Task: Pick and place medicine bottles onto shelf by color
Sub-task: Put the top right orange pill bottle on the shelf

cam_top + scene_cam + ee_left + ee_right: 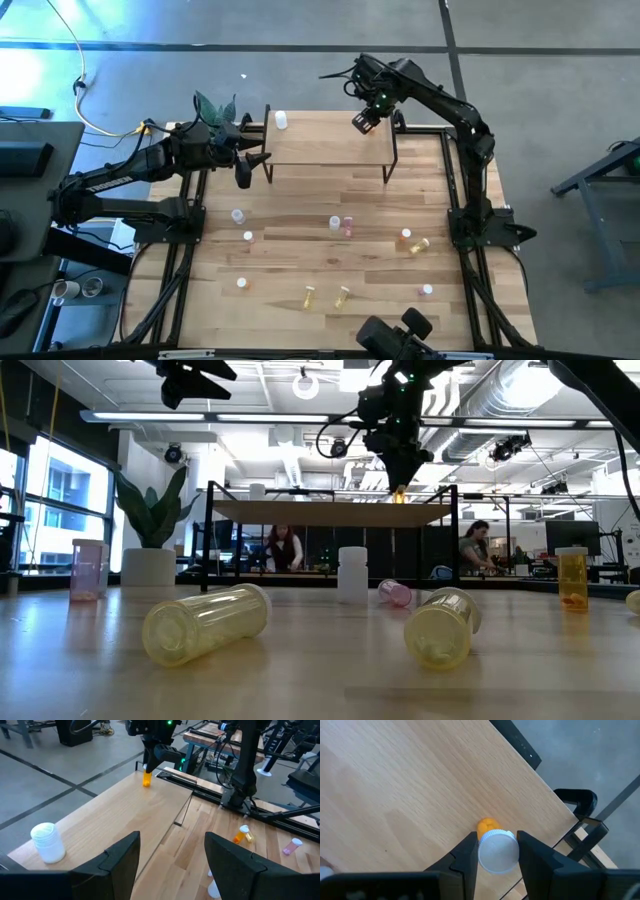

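Observation:
The shelf (330, 148) stands at the table's far middle. A white bottle (281, 120) stands on its bottom at the shelf's left far corner, also in the left wrist view (47, 842). My right gripper (365, 122) is over the shelf's right far part, shut on an orange bottle (146, 777) with a white cap. My left gripper (245, 170) hangs open beside the shelf's left end, holding nothing, its fingers (120, 860) partway apart. My right gripper pinches the orange bottle's white cap (486, 854) between its two fingers, one on each side. The fingers come from above, pointing steeply down. The bottle stands upright below them, its orange body (487, 826) toward the shelf board; whether its bottom touches the board I cannot tell.
Several bottles are scattered on the table in front of the shelf: white (237, 215), pink (347, 227), orange (406, 236), and yellow ones lying down (342, 296). A potted plant (215, 105) stands to the left of the shelf's left end. The shelf's middle is bare.

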You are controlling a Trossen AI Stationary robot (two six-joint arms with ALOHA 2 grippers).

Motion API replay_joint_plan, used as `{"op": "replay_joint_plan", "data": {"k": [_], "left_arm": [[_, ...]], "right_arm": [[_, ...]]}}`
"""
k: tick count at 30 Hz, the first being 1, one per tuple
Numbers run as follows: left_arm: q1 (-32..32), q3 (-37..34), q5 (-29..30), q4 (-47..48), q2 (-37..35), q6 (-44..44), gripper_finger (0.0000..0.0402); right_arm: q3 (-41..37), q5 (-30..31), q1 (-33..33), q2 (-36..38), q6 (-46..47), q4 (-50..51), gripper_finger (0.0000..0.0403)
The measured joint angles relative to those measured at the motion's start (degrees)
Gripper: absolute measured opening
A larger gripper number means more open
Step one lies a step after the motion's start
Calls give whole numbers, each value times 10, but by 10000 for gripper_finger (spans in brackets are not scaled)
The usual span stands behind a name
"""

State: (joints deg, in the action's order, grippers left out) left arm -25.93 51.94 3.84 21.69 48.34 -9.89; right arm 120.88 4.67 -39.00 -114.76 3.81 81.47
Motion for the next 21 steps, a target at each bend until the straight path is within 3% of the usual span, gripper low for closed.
{"op": "replay_joint_plan", "data": {"k": [16, 21], "left_arm": [[0, 0, -17, 4, 0, 0, 211], [0, 0, -17, 15, 0, 0, 211]], "right_arm": [[0, 19, 0, 0, -14, -6, 108], [0, 20, 0, 0, -24, -6, 134]]}}
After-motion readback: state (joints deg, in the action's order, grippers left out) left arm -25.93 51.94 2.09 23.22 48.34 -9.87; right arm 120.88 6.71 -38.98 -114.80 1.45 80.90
